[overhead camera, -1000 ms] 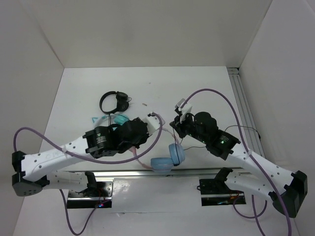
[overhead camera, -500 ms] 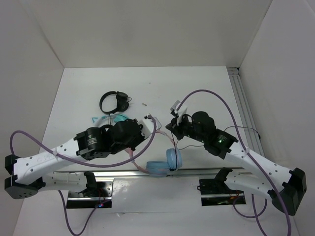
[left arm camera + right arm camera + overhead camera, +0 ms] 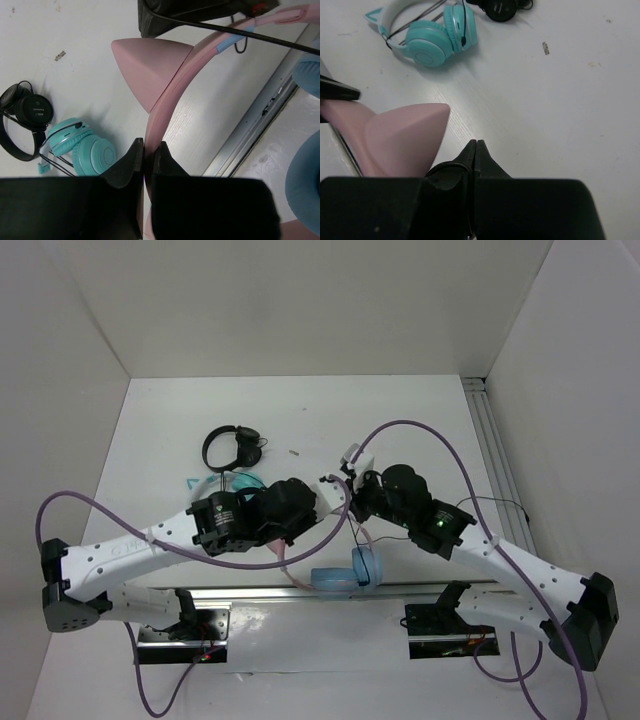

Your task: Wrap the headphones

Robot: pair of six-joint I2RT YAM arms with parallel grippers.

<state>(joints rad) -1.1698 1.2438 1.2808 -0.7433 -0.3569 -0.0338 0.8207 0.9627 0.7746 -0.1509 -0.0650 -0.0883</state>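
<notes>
Left gripper (image 3: 148, 147): clenched on the pink headband of the headphones (image 3: 170, 85); both fingers (image 3: 127, 162) press flat on the band, just below one pink cat ear (image 3: 150, 70); the grip sits on the far side of the metal rail (image 3: 250, 592), above the table (image 3: 420, 420).

Headphones: band arches up from the grip and across, clear of the table surface; the two light blue ear cups (image 3: 335, 577) hang at the rail, seen overlapping its far edge in the top view, touching or nearly touching each other; thin black cable (image 3: 225, 26) runs in a straight line past the top of the band in the left wrist view.

Right gripper (image 3: 475, 145): jaws pressed together, no gap visible; a cat ear lies just beside its fingertips; cannot tell whether the cable is nipped between them; it is beyond the rail, close to the left gripper.

Teal headphones (image 3: 238, 483): flat on the table, farther from the rail than the left gripper.

Black headphones (image 3: 232, 446): farther again from the rail, just behind the teal pair.
</notes>
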